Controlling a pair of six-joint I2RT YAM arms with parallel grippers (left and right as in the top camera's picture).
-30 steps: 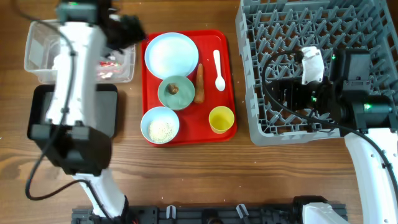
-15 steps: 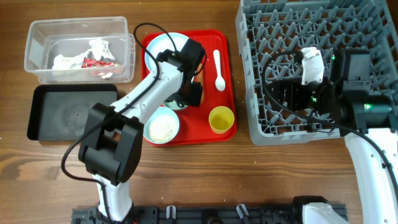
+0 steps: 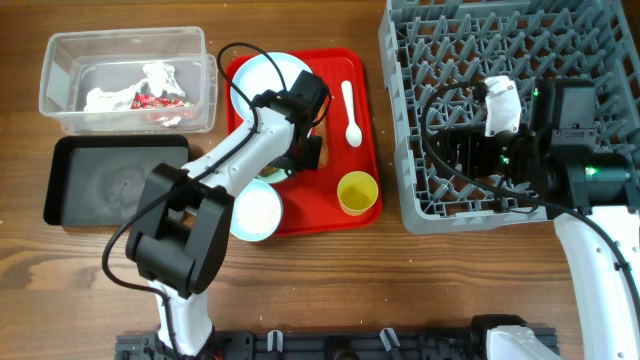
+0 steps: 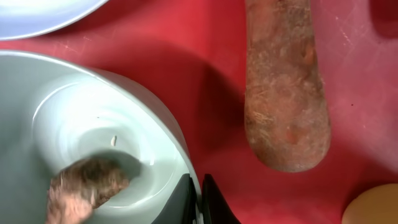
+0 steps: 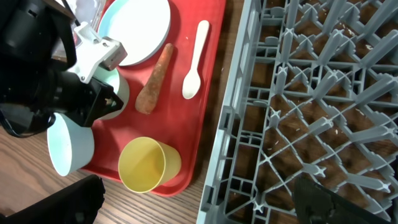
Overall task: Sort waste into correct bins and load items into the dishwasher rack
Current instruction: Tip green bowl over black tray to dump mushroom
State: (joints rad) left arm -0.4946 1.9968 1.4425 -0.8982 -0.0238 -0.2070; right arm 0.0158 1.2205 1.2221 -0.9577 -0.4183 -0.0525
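Note:
My left gripper (image 4: 200,202) (image 3: 300,158) is shut on the rim of a small pale blue bowl (image 4: 74,124), one finger inside and one outside. A brown food lump (image 4: 87,186) lies in that bowl. The orange carrot (image 4: 286,93) (image 5: 155,81) lies just right of it on the red tray (image 3: 345,215). The other bowl, holding rice (image 3: 255,212) (image 5: 68,146), overhangs the tray's front-left corner. Plate (image 3: 262,80), white spoon (image 3: 351,112) and yellow cup (image 3: 355,192) (image 5: 149,165) also rest on the tray. My right gripper (image 5: 199,211) (image 3: 455,150) stands open and empty over the left side of the dishwasher rack (image 3: 500,60).
A clear tub (image 3: 60,115) at the back left holds a red wrapper (image 3: 160,100) and crumpled white paper (image 3: 105,98). A black tray (image 3: 115,180) lies in front of it. The left arm stretches across the tray's left part.
The left arm swung from the clear tub to the red tray and its gripper closed on the lump bowl's rim. The rice bowl slid toward the front left. The right arm stayed still.

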